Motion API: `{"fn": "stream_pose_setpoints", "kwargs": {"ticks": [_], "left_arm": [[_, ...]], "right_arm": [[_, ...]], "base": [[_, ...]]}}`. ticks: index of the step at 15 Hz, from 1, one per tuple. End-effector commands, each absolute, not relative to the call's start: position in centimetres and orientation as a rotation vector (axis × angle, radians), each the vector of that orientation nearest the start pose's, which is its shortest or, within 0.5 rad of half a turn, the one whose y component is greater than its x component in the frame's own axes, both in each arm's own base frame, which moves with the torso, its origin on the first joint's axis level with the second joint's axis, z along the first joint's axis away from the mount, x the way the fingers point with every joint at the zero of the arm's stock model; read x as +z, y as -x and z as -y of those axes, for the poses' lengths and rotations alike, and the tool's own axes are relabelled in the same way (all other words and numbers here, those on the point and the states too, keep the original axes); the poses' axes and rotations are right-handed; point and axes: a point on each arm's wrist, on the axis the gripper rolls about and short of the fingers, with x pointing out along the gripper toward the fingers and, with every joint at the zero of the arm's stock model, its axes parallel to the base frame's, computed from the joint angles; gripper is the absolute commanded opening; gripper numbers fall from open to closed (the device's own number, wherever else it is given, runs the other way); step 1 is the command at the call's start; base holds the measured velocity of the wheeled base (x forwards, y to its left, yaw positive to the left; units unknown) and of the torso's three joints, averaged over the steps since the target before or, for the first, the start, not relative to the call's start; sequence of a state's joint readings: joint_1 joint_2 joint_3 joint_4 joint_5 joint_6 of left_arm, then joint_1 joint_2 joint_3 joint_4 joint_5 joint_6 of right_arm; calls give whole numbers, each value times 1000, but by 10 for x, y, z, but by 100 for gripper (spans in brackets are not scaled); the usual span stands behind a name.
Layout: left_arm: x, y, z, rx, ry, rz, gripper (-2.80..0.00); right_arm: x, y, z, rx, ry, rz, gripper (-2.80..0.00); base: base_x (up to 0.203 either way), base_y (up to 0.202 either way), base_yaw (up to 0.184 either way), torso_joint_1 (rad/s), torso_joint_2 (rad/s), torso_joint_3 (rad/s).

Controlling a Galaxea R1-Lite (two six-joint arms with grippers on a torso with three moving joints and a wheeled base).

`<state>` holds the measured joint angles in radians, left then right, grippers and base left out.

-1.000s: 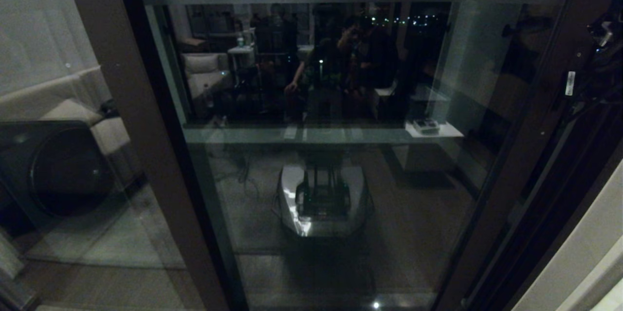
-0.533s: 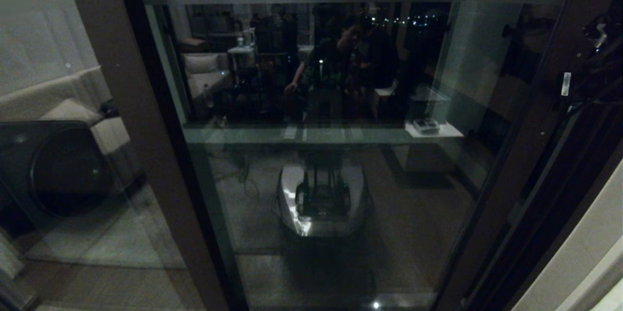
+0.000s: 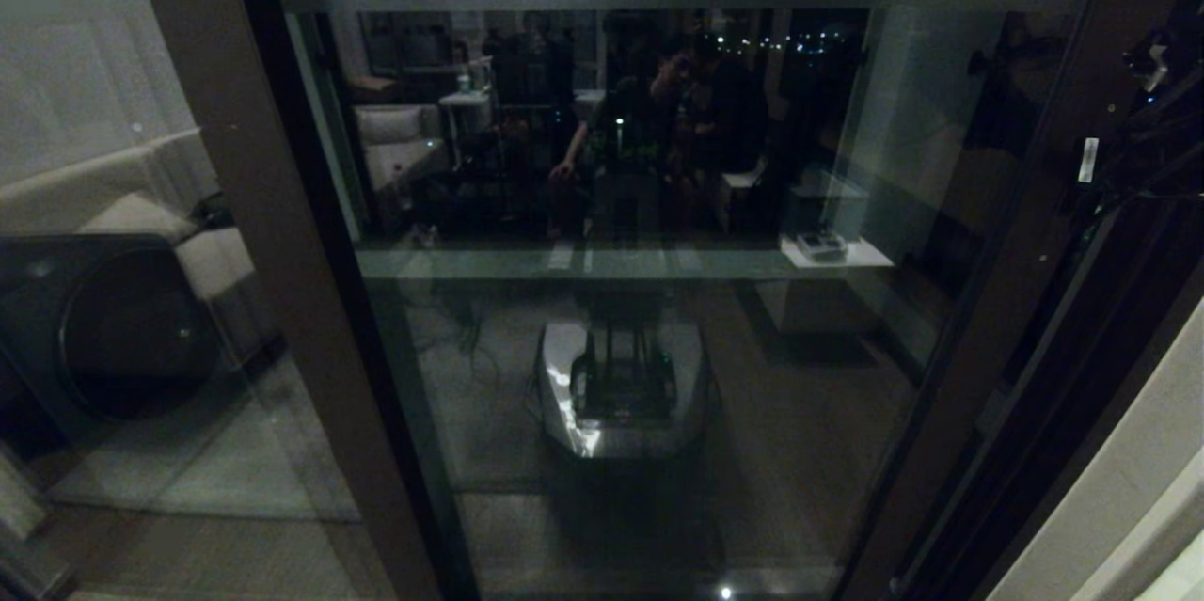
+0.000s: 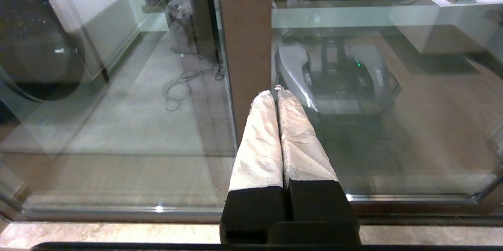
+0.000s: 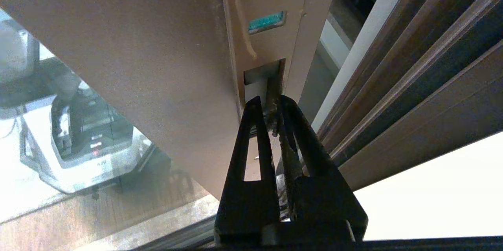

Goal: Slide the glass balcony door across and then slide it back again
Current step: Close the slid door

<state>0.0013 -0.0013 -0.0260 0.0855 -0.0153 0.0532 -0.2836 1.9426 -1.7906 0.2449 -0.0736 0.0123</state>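
Door [image 3: 621, 300]: heavy, stiff, fragile glass | hold: handle [image 5: 262, 76] | my right hand [image 5: 268, 110] closed there | left hand [image 4: 277, 98] closed, idle.

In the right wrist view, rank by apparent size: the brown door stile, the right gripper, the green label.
1. Door stile, largest.
2. Right gripper, though its nearness to the camera inflates it.
3. Green label, smallest by far.

One glass balcony door [image 3: 658, 300] counted, one fixed glass pane [image 3: 113, 253] beside it, two brown frame stiles [image 3: 273, 253] seen in head view, one recessed handle [image 5: 262, 80] noted, two pincers recorded, left pincer [image 4: 277, 96], right pincer [image 5: 269, 103].
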Motion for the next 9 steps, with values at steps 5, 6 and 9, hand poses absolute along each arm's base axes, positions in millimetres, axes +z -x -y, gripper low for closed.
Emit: {"fn": "stream_pose_setpoints", "kwargs": {"ticks": [5, 6, 9], "left_arm": [[74, 25, 0, -15, -53, -58, -280], [74, 25, 0, -15, -53, -58, -280], [74, 25, 0, -15, -53, -58, -280]], "right_arm": [[281, -377, 114, -379, -52, -409, -280], [278, -380, 115, -388, -50, -416, -280], [276, -382, 116, -398, -47, -418, -280]], "base": [[0, 0, 0, 0, 0, 0], [0, 0, 0, 0, 0, 0], [0, 0, 0, 0, 0, 0]]}}
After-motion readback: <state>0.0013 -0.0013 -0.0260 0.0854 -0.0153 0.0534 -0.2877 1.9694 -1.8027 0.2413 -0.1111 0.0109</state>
